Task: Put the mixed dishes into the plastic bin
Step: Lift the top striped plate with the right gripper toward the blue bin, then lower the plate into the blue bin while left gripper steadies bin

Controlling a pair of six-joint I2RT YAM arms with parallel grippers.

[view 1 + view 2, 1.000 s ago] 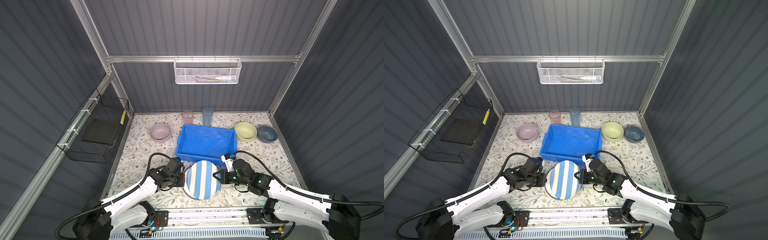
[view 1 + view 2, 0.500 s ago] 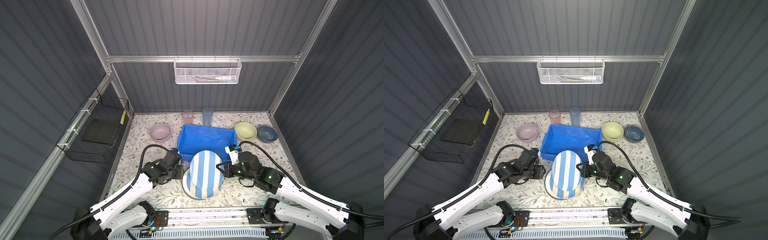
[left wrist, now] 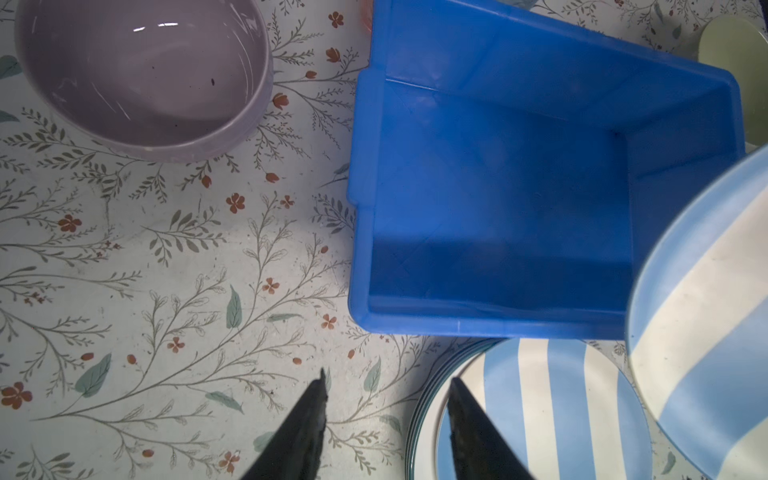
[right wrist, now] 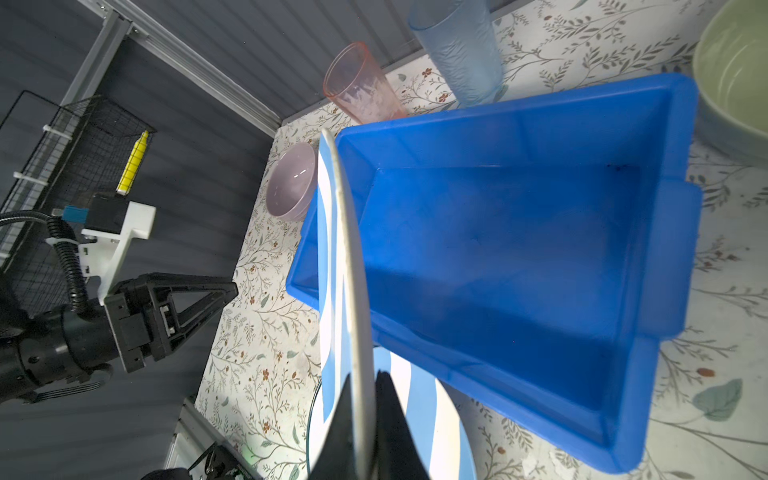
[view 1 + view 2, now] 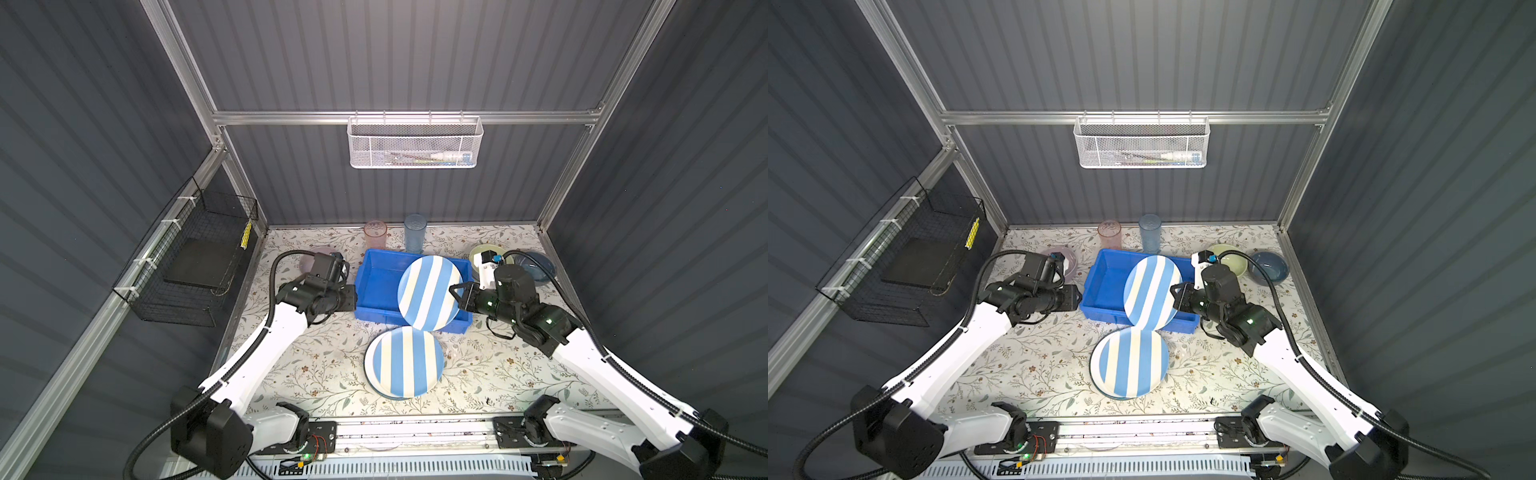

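Observation:
My right gripper (image 5: 455,297) (image 4: 361,399) is shut on the rim of a blue-white striped plate (image 5: 430,293) (image 4: 340,249). It holds the plate tilted on edge over the right part of the plastic bin (image 5: 380,286) (image 3: 498,187), which has nothing inside. A stack of plates with a striped one on top lies on the table in front of the bin. My left gripper (image 5: 351,297) (image 3: 386,386) is open and holds nothing, beside the bin's left wall.
A lilac bowl (image 3: 145,75) sits left of the bin. Pale-green (image 5: 1233,262) and dark-blue (image 5: 1268,266) bowls sit to its right, and pink (image 5: 375,235) and blue (image 5: 414,232) tumblers behind it. A black wire basket (image 5: 199,266) hangs on the left wall.
The right gripper has lifted the top striped plate off the stack and carried it back over the bin. The left gripper opened, let go of the plate and moved up and toward the back wall.

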